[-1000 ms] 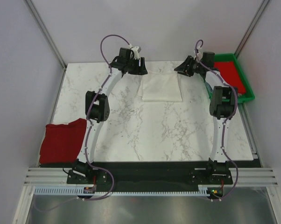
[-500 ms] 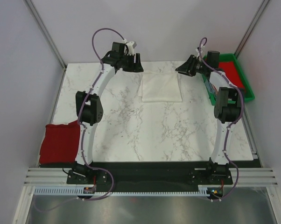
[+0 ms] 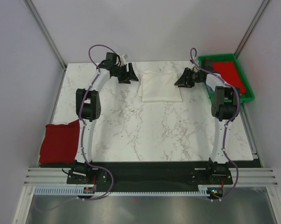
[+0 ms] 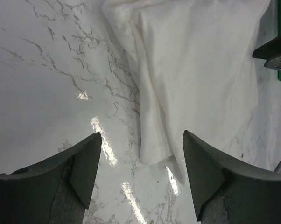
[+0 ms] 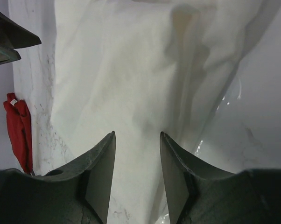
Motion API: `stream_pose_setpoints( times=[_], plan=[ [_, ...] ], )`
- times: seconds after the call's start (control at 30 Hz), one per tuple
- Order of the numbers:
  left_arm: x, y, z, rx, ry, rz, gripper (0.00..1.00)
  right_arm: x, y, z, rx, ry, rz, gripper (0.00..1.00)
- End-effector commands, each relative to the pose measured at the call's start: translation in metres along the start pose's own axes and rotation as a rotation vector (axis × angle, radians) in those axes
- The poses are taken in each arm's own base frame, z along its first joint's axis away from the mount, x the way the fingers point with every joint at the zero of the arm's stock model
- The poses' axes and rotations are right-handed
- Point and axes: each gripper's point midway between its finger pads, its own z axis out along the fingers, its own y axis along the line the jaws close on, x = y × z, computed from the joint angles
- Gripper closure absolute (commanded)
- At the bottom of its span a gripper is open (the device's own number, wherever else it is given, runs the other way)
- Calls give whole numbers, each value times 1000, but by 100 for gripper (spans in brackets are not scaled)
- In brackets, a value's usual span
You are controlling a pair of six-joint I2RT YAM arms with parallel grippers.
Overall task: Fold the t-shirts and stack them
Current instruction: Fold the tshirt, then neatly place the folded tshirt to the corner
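Marble table (image 3: 131, 135), folded white t-shirt (image 3: 161, 87) between left and right jaws, both parted and empty.

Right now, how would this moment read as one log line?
white shirt: folded, far middle | left gripper: open, by its left edge | right gripper: open, over its right edge | red shirt: near left

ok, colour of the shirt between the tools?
The folded shirt is plain white; clearest in the top external view.
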Motion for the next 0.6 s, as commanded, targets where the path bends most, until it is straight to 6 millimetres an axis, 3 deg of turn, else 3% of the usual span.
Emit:
stream_pose_setpoints(
  times=[0.0,0.3,0.57],
  plan=[
    [11,-8,19,117,27,-82,23,2,-8,2,28,28,-59,50],
    [32,-14,53,205,73,-137,23,10,-28,7,96,63,-44,49],
    [57,-40,76,283,137,-173,26,16,-28,6,104,75,-39,49]
  ],
)
